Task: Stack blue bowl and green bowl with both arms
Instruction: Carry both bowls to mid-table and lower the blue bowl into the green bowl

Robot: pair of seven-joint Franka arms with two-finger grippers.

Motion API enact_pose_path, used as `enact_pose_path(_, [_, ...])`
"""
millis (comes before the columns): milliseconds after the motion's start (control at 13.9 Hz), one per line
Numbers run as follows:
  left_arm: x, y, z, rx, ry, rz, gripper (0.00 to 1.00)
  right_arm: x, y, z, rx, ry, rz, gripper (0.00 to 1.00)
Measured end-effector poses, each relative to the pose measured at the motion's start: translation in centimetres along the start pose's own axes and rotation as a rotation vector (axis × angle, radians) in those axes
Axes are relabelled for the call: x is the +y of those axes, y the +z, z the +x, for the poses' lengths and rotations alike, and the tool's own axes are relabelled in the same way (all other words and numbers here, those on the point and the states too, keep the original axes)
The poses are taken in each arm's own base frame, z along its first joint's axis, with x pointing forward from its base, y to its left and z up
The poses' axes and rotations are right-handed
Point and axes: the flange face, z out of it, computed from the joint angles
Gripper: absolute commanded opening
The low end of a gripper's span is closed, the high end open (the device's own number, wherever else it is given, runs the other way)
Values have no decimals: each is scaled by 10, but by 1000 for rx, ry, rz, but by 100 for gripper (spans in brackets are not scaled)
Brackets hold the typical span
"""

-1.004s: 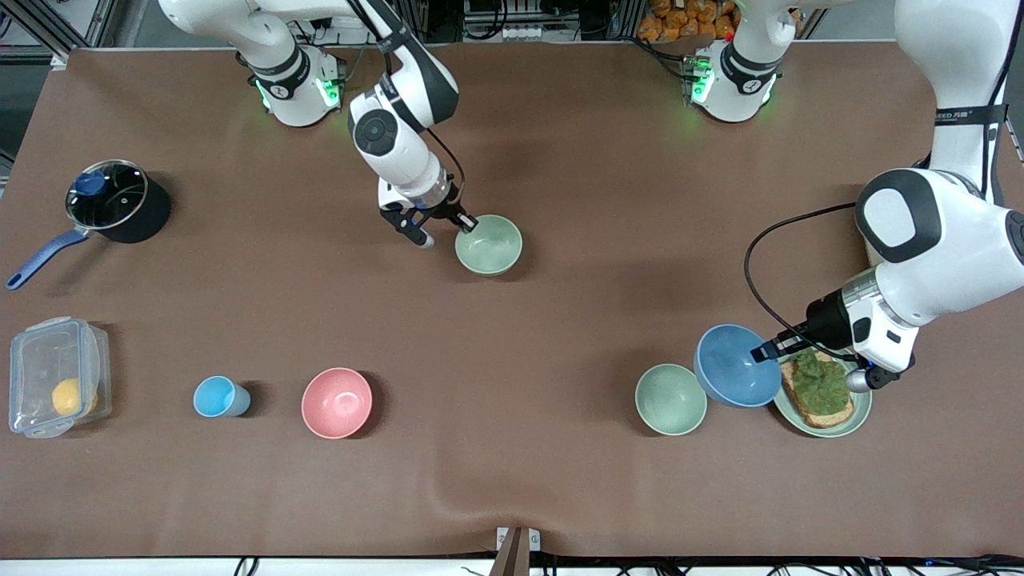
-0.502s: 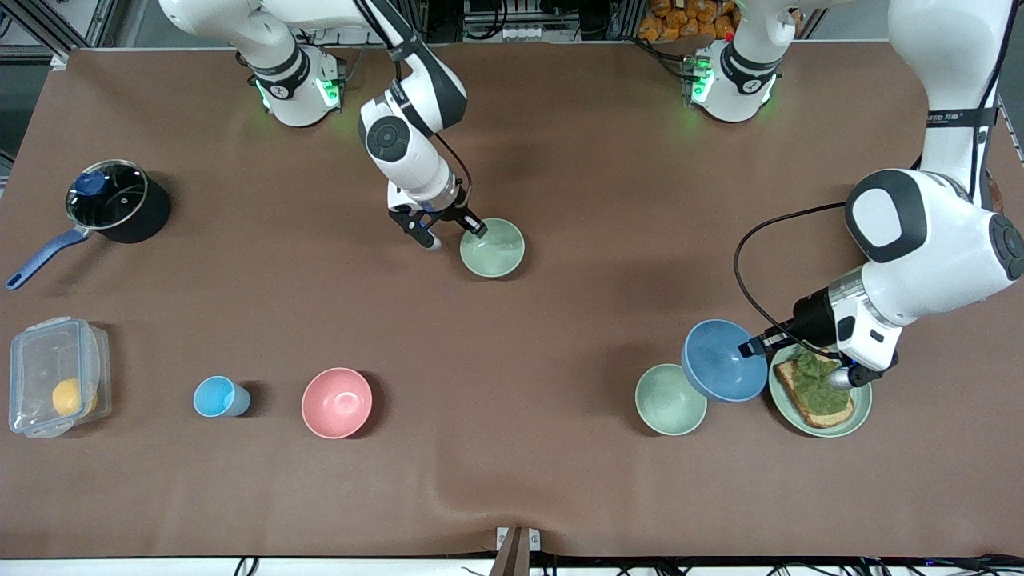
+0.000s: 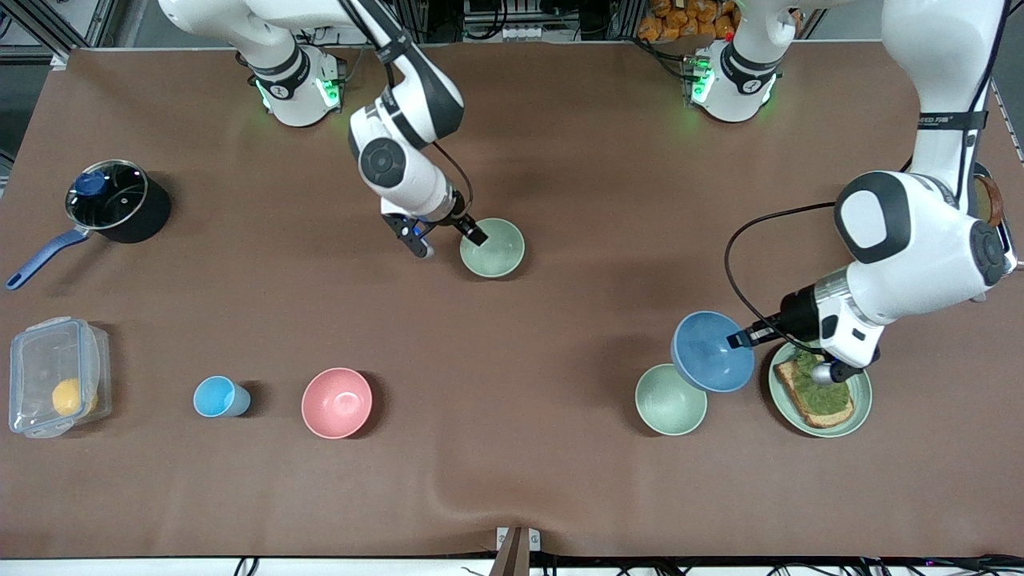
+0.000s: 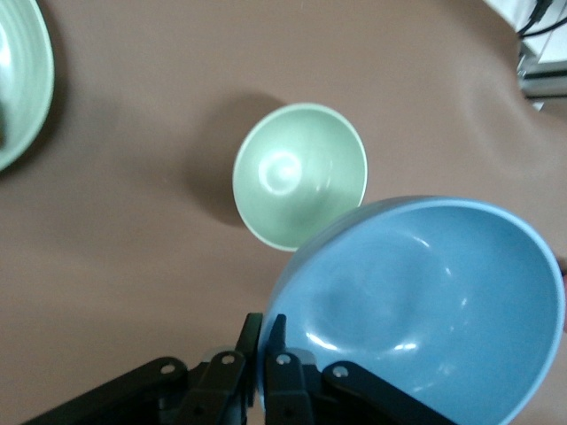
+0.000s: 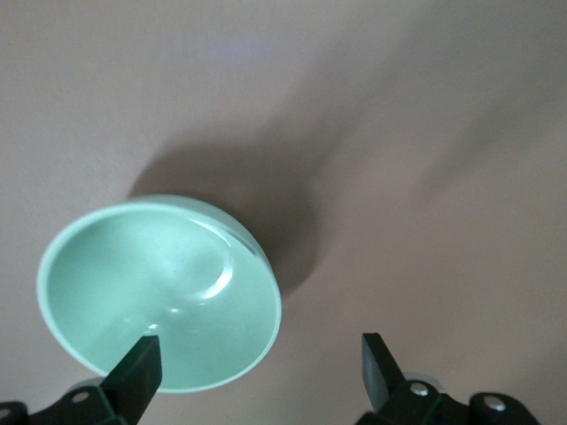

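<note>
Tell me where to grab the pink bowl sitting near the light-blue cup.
Grip the pink bowl by its thin rim, coming straight down from above, one finger inside and one outside. It sits upright with its mouth open, with bare table around it, so probably any point of the rim works.

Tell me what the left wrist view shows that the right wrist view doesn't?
Only the left wrist view: the blue bowl, clamped by its rim in the shut left gripper over a green bowl, plus the edge of a green plate. Only the right wrist view: the open right gripper, one finger above another green bowl. Both show the brown table.
</note>
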Motion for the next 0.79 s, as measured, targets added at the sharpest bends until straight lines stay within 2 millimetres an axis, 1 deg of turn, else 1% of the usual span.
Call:
enact_pose_path(143, [25, 23, -24, -38, 0, 17, 0, -12, -38, 19, -26, 13, -37, 100])
enact_pose_path(215, [40, 35, -39, -57, 6, 26, 0, -14, -48, 25, -3, 0, -48, 100])
enact_pose_path(287, [55, 47, -55, -76, 9, 38, 0, -14, -52, 30, 27, -17, -58, 100])
enact_pose_path(502, [95, 77, -107, -121, 12, 69, 0, -13, -50, 44, 55, -44, -74, 100])
enact_pose_path(645, [118, 92, -141, -143, 19, 87, 0, -15, -37, 62, 56, -59, -72, 100])
enact_pose_path(789, [134, 109, -172, -156, 33, 104, 0, -20, -19, 73, 66, -61, -54, 100])
